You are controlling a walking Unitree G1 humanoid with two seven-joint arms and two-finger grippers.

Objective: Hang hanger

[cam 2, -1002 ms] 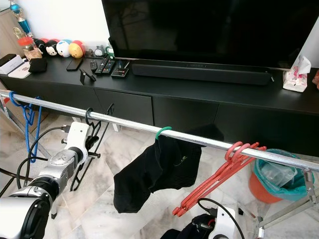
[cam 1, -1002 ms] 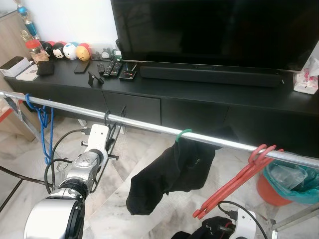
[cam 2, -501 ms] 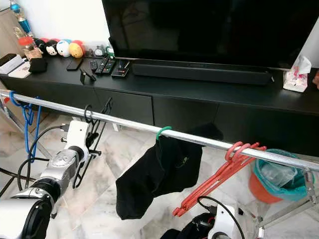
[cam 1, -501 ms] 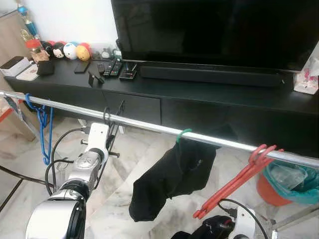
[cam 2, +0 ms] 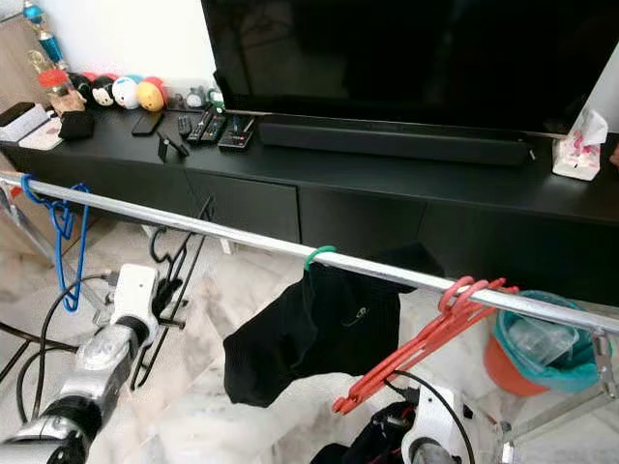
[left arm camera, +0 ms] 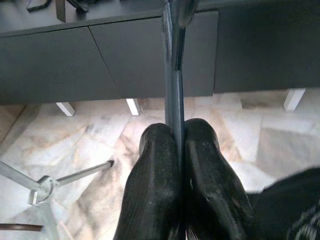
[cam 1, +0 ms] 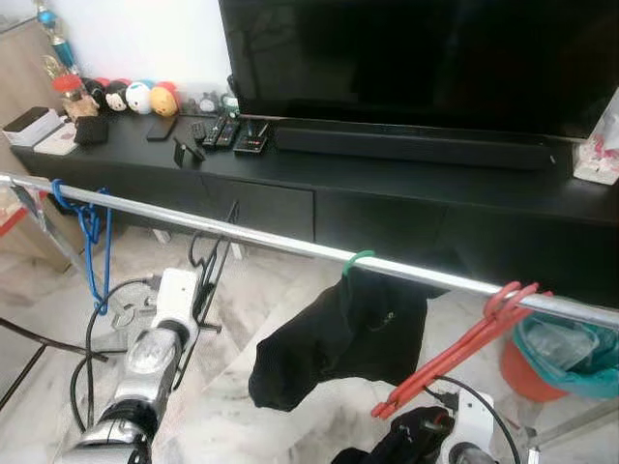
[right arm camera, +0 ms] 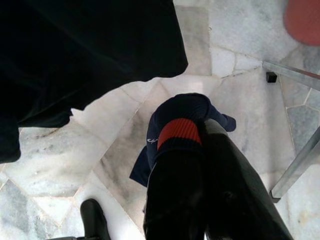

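Note:
A black wire hanger (cam 1: 211, 266) hangs from my left gripper (left arm camera: 179, 131), which is shut on its thin bar. The hanger's hook (cam 2: 156, 242) sits just under the silver rod (cam 1: 290, 246), on its near side, apart from it. My left arm (cam 1: 160, 329) reaches up from the lower left. Low at the right, my right gripper (right arm camera: 197, 142) is shut on a navy cloth with a red band (right arm camera: 177, 127), above the marble floor.
On the rod hang a blue hanger (cam 1: 92, 237) at the left, a green hanger with a black garment (cam 1: 343, 333) in the middle and red hangers (cam 1: 464, 343) at the right. Behind stand a black TV console (cam 1: 406, 188) and a bin (cam 1: 566, 353).
My left arm has drawn back. The black hanger's hook, over the rod before, now sits just below it. The black garment has swung a little.

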